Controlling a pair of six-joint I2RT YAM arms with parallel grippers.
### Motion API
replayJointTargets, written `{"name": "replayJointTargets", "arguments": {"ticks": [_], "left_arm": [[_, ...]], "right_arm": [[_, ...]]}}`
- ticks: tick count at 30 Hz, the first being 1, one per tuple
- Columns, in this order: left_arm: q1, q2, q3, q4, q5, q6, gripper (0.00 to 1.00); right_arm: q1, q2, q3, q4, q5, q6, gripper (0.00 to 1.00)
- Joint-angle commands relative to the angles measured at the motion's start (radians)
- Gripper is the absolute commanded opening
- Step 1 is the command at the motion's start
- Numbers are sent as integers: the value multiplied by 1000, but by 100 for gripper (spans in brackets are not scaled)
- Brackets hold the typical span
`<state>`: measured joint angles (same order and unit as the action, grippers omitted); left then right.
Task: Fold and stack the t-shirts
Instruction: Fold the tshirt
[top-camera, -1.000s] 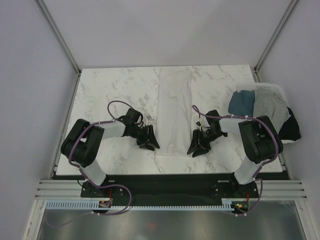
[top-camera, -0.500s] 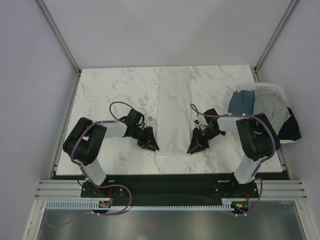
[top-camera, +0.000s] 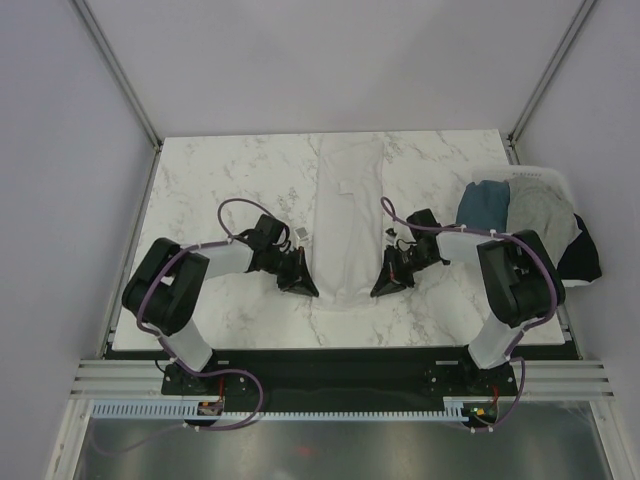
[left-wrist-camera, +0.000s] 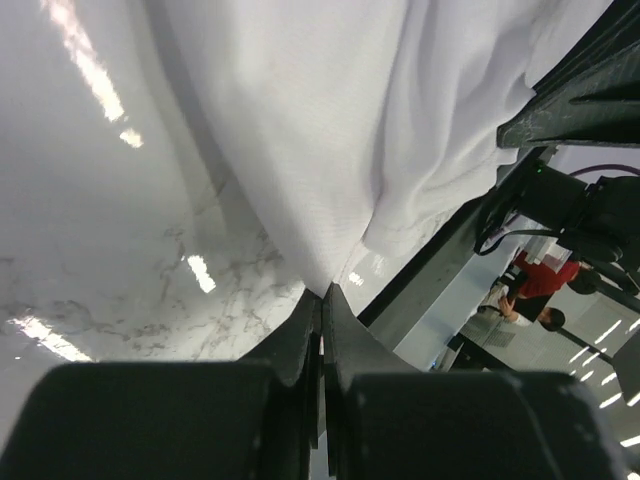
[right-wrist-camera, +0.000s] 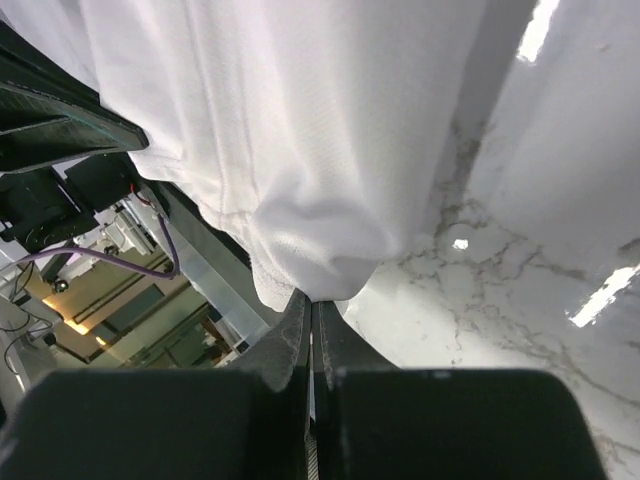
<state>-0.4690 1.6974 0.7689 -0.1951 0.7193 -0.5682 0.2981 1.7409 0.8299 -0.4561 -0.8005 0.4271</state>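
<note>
A white t-shirt (top-camera: 349, 215) lies folded into a long narrow strip down the middle of the marble table (top-camera: 220, 180). My left gripper (top-camera: 305, 289) is shut on its near left corner, with cloth pinched at the fingertips in the left wrist view (left-wrist-camera: 322, 290). My right gripper (top-camera: 380, 290) is shut on its near right corner, and the white t-shirt (right-wrist-camera: 300, 150) bunches at the tips in the right wrist view (right-wrist-camera: 310, 298). The near hem is lifted slightly. Teal-blue (top-camera: 483, 203), light grey (top-camera: 541, 215) and black (top-camera: 583, 262) t-shirts sit piled at the right.
A white plastic bin (top-camera: 545, 175) holds the pile of shirts at the table's right edge. A small white fitting sits on the left wrist. The table's near edge (top-camera: 340, 347) runs just in front of both grippers.
Both grippers have moved slightly away from the near edge, holding the shirt's near corners. The near hem has drawn back and narrowed between them.
</note>
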Motion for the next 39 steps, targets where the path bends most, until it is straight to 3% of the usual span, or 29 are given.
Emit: {"name": "replayJointTargets", "arguments": {"ticks": [1,9,15,29,39], "left_arm": [[4,-67,93,-1,37,7,2],[62,-50,250,-69,43,44,2],[104,16,357,-81,48,68,2],[178,297,739,-90,2,99,2],[214,507,978,-83,-17,96,2]], "right_arm": [[-4,-104,40,28,-19,-27,0],[-68,-182,87,-12,-42,-42,0],[-126,-141,193,-38,-55,-68,0],[-166,199,667,46,23,-122,0],[-189,368,804,166,58,-62,0]]}}
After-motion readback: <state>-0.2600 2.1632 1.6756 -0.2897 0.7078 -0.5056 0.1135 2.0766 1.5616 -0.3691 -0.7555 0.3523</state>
